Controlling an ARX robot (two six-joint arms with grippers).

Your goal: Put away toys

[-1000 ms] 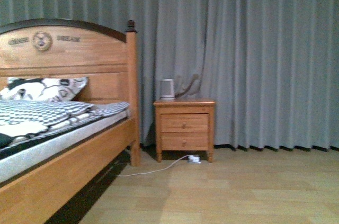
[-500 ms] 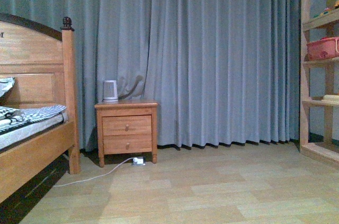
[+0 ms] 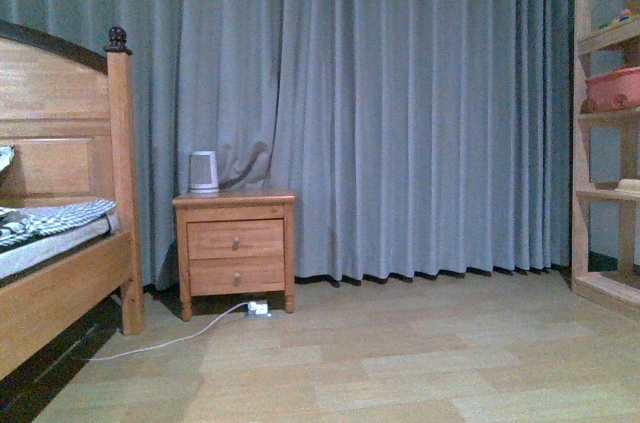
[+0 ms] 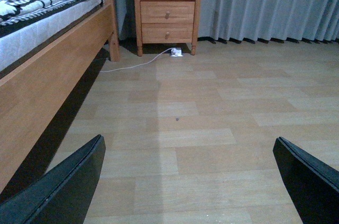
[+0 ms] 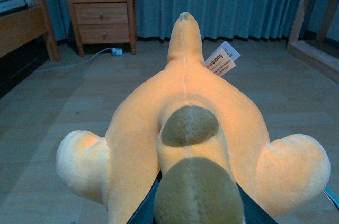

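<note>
Right wrist view is filled by the orange-yellow plush toy, held off the wooden floor with its white tag toward the curtain; only dark slivers of the right pincer show beneath it, clamped on the plush. The left pincer hangs over bare floor, its two black fingers spread wide, holding nothing, with the bed beside it and the nightstand ahead. Front view shows a shelf at the right edge carrying a pink basket.
</note>
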